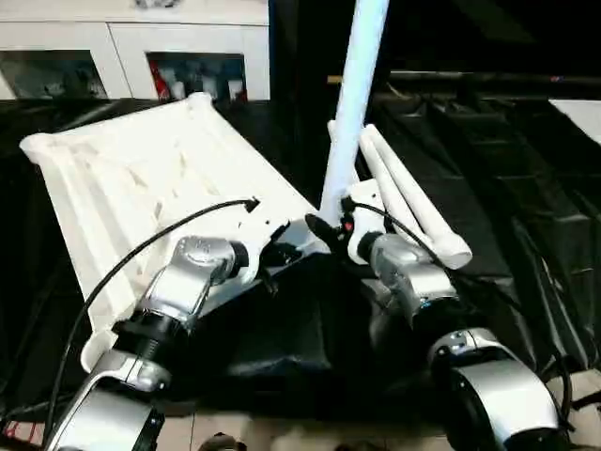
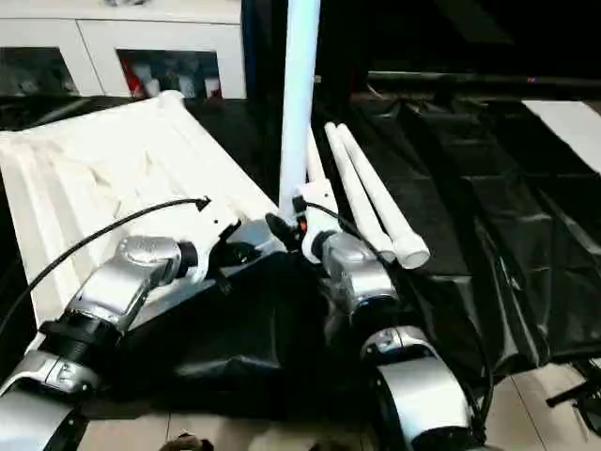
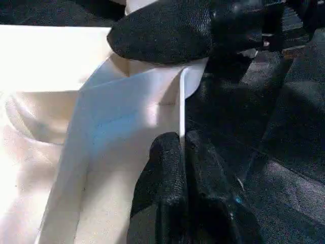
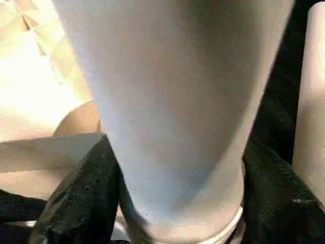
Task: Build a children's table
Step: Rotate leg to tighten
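No brand, label or readable writing can be made out anywhere, not on the table parts and not on the coloured stuff behind the glass doors of the cabinet at the back

The tabletop is laid upside down on the black-covered surface, ribbed underside facing up, stretched from the near corner away toward the cabinet. One leg is stood upright at the near corner socket, with its upper end cut off by the top of the picture. Spare legs are laid side by side on the black cover just right of the upright one, angled away; how many exactly can't be counted for sure

Both silver forearms are reached forward and inward so the two wrists meet at that corner. The left gripper is brought in from the left, its fingers pinched shut on the thin edge wall of the tabletop right beside the socket. The right gripper is brought in from the right, low at the base of the leg, its fingers spread fairly wide and clasped around the leg's thick bottom end, one on each side, just above the socket rim
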Available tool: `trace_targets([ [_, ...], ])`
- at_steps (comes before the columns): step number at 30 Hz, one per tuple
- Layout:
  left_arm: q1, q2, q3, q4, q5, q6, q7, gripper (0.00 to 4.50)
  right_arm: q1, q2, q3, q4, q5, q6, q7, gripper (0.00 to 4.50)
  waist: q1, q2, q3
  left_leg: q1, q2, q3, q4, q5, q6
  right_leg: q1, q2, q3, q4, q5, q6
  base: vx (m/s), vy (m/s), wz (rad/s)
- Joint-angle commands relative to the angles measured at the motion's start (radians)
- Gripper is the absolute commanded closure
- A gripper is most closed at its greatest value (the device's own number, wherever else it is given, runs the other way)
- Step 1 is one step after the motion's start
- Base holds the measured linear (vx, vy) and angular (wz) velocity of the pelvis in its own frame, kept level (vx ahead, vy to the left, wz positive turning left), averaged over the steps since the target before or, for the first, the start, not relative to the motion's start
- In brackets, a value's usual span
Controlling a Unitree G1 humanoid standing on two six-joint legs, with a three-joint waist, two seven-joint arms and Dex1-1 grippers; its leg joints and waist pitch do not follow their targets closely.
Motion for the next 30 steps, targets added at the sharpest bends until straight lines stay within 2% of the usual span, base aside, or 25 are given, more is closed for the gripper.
trace_targets([
  [1, -0.014, -0.027, -0.031, -0.051, -0.014, -0.047, -0.02, 4.5, -0.001, 0.07, 0.05, 0.02, 0.006, 0.02, 0.105, 0.88, 0.001, 0.011, -0.075, 0.013, 0.019, -0.004, -0.058, -0.275, -0.003, 0.05, -0.073, 0.044, -0.077, -0.233, -0.196, 0.0, 0.0, 0.0],
  [3, 0.003, -0.001, -0.043, -0.063, -0.017, -0.061, -0.054, 4.5, 0.008, 0.047, 0.075, 0.008, -0.011, 0.008, 0.154, 0.65, -0.001, 0.011, -0.076, 0.011, 0.02, -0.006, -0.059, -0.275, -0.002, 0.051, -0.074, 0.043, -0.076, -0.231, -0.196, 0.0, 0.0, 0.0],
  [6, 0.025, 0.036, -0.053, -0.079, -0.019, -0.082, -0.106, 4.5, 0.025, 0.01, 0.1, -0.021, -0.017, 0.003, 0.249, 0.65, -0.004, 0.011, -0.076, 0.01, 0.021, -0.006, -0.058, -0.275, 0.004, 0.052, -0.074, 0.043, -0.074, -0.217, -0.202, 0.0, 0.0, 0.0],
  [7, 0.037, 0.053, -0.057, -0.09, -0.021, -0.098, -0.135, 4.5, 0.032, -0.01, 0.114, -0.035, -0.024, -0.005, 0.288, 0.65, -0.005, 0.007, -0.076, 0.012, 0.022, -0.004, -0.058, -0.271, 0.011, 0.051, -0.073, 0.043, -0.075, -0.21, -0.206, 0.0, 0.0, 0.0],
  [10, 0.063, 0.092, -0.065, -0.111, -0.029, -0.132, -0.199, 4.5, 0.045, -0.059, 0.132, -0.069, -0.027, -0.009, 0.373, 0.65, -0.005, 0.011, -0.075, 0.012, 0.023, -0.004, -0.058, -0.271, 0.013, 0.05, -0.074, 0.043, -0.075, -0.214, -0.214, 0.0, 0.0, 0.0],
  [11, 0.063, 0.092, -0.065, -0.111, -0.029, -0.132, -0.199, 4.5, 0.045, -0.059, 0.132, -0.069, -0.027, -0.009, 0.373, 0.65, -0.003, 0.011, -0.075, 0.013, 0.024, -0.004, -0.058, -0.276, 0.014, 0.05, -0.075, 0.043, -0.074, -0.22, -0.216, 0.0, 0.0, 0.0],
  [12, 0.081, 0.126, -0.071, -0.127, -0.041, -0.147, -0.249, 4.5, 0.055, -0.102, 0.136, -0.101, -0.016, 0.002, 0.458, 0.65, 0.003, 0.023, -0.074, 0.015, 0.025, -0.005, -0.058, -0.284, 0.012, 0.049, -0.075, 0.044, -0.074, -0.227, -0.215, 0.0, 0.0, 0.0],
  [13, 0.088, 0.137, -0.071, -0.131, -0.044, -0.156, -0.265, 4.5, 0.058, -0.118, 0.139, -0.112, -0.014, 0.004, 0.489, 0.65, 0.009, 0.018, -0.075, 0.015, 0.027, -0.003, -0.057, -0.285, 0.016, 0.05, -0.071, 0.043, -0.074, -0.215, -0.214, 0.0, 0.0, 0.0],
  [17, 0.1, 0.163, -0.065, -0.13, -0.056, -0.199, -0.308, 4.5, 0.069, -0.17, 0.163, -0.13, -0.035, -0.006, 0.567, 0.65, 0.017, 0.017, -0.074, 0.017, 0.027, -0.003, -0.059, -0.292, 0.006, 0.047, -0.071, 0.042, -0.072, -0.211, -0.22, 0.0, 0.0, 0.0],
  [19, 0.117, 0.207, -0.068, -0.148, -0.074, -0.215, -0.389, 4.5, 0.084, -0.218, 0.181, -0.165, -0.019, 0.003, 0.666, 0.65, 0.023, 0.016, -0.075, 0.015, 0.027, -0.003, -0.058, -0.289, 0.008, 0.05, -0.071, 0.041, -0.071, -0.213, -0.217, 0.0, 0.0, 0.0],
  [21, 0.119, 0.21, -0.067, -0.149, -0.075, -0.214, -0.396, 4.5, 0.085, -0.222, 0.184, -0.169, -0.017, 0.005, 0.676, 0.65, 0.025, 0.016, -0.076, 0.017, 0.028, -0.001, -0.057, -0.282, 0.01, 0.048, -0.071, 0.042, -0.07, -0.203, -0.221, 0.0, 0.0, 0.0],
  [22, 0.12, 0.216, -0.065, -0.149, -0.078, -0.221, -0.408, 4.5, 0.088, -0.228, 0.188, -0.175, -0.016, 0.004, 0.69, 0.65, 0.026, 0.02, -0.075, 0.017, 0.027, -0.001, -0.057, -0.285, 0.011, 0.046, -0.07, 0.042, -0.069, -0.203, -0.224, 0.0, 0.0, 0.0],
  [23, 0.121, 0.226, -0.066, -0.15, -0.085, -0.227, -0.423, 4.5, 0.092, -0.234, 0.19, -0.186, -0.012, 0.008, 0.709, 0.65, 0.027, 0.018, -0.074, 0.016, 0.027, -0.002, -0.058, -0.294, 0.009, 0.047, -0.071, 0.041, -0.072, -0.221, -0.219, 0.0, 0.0, 0.0],
  [25, 0.123, 0.236, -0.066, -0.152, -0.091, -0.227, -0.439, 4.5, 0.095, -0.236, 0.189, -0.196, -0.004, 0.013, 0.726, 0.9, 0.029, 0.017, -0.074, 0.017, 0.027, -0.003, -0.059, -0.299, 0.006, 0.047, -0.072, 0.042, -0.073, -0.239, -0.214, 0.0, 0.0, 0.0],
  [27, 0.128, 0.251, -0.068, -0.157, -0.101, -0.222, -0.47, 4.5, 0.1, -0.237, 0.19, -0.213, 0.009, 0.022, 0.75, 0.97, 0.03, 0.017, -0.075, 0.017, 0.028, -0.003, -0.06, -0.294, 0.004, 0.047, -0.071, 0.042, -0.071, -0.231, -0.216, 0.0, 0.0, 0.0],
  [30, 0.13, 0.257, -0.069, -0.154, -0.097, -0.227, -0.475, 4.5, 0.109, -0.236, 0.201, -0.228, 0.011, 0.029, 0.761, 1.37, 0.03, 0.018, -0.076, 0.017, 0.028, -0.003, -0.059, -0.286, 0.003, 0.046, -0.071, 0.041, -0.069, -0.207, -0.223, 0.0, 0.0, 0.0],
])
